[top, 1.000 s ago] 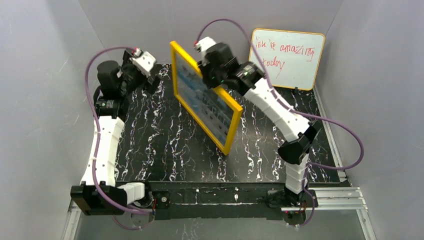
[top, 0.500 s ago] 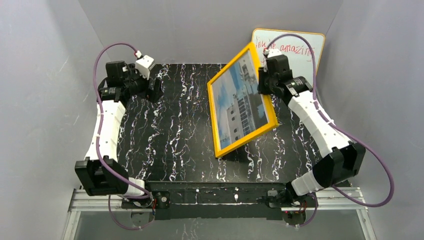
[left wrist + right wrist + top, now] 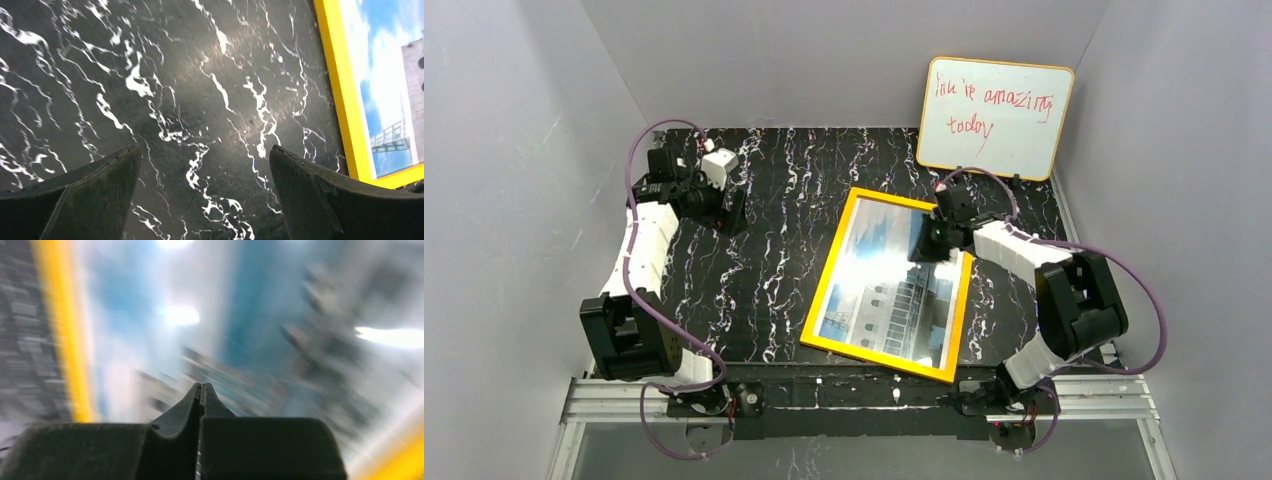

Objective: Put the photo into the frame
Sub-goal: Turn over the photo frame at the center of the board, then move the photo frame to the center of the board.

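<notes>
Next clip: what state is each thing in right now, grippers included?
frame: lying flat on the table, front up, held by neither gripper.
photo: inside the frame, picture side up.
left gripper: open, empty, above bare table left of the frame.
right gripper: shut on nothing, over the frame's far right corner.
whiteboard: standing upright at the table's far edge, red writing on it.

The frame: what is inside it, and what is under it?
Inside the frame, the photo of a building against blue sky shows. It appears to lie flat on the black marbled table; its back and anything beneath are covered.
</notes>
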`<state>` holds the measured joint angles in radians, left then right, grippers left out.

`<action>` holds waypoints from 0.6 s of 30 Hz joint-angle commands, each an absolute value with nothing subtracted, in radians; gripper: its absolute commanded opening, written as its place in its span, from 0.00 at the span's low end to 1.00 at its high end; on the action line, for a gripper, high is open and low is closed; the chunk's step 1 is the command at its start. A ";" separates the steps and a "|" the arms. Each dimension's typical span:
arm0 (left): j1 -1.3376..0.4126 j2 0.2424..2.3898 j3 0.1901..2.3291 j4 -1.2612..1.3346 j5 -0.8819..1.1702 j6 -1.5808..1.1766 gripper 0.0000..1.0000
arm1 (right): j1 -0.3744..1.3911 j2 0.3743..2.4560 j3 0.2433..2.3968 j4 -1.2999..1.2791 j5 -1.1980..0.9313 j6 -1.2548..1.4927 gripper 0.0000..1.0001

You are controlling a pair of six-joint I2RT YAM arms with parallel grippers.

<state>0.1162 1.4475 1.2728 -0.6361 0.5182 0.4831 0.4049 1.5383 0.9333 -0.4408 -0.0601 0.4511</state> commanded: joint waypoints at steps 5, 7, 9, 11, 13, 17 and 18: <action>0.140 1.452 1.191 -0.659 0.500 0.539 0.98 | 0.419 1.620 0.956 0.249 -0.533 0.915 0.09; 0.140 1.453 1.182 -0.659 0.506 0.545 0.98 | 0.421 1.630 0.977 0.234 -0.540 0.897 0.13; 0.139 1.453 1.166 -0.655 0.521 0.549 0.98 | 0.421 1.606 1.007 0.169 -0.514 0.849 0.18; 0.140 1.459 1.152 -0.652 0.541 0.543 0.98 | 0.413 1.571 1.037 0.080 -0.432 0.798 0.28; 0.140 1.472 1.144 -0.652 0.562 0.534 0.98 | 0.391 1.529 1.054 -0.010 -0.350 0.757 0.40; 0.139 1.484 1.132 -0.651 0.578 0.529 0.98 | 0.298 1.424 1.022 -0.181 -0.178 0.733 0.57; 0.140 1.483 1.128 -0.651 0.578 0.532 0.98 | 0.269 1.396 1.008 -0.222 -0.140 0.728 0.63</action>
<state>0.1356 1.4792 1.1503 -0.6365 0.5343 0.5312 0.3679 1.5223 1.0008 -0.0414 -0.3344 0.7788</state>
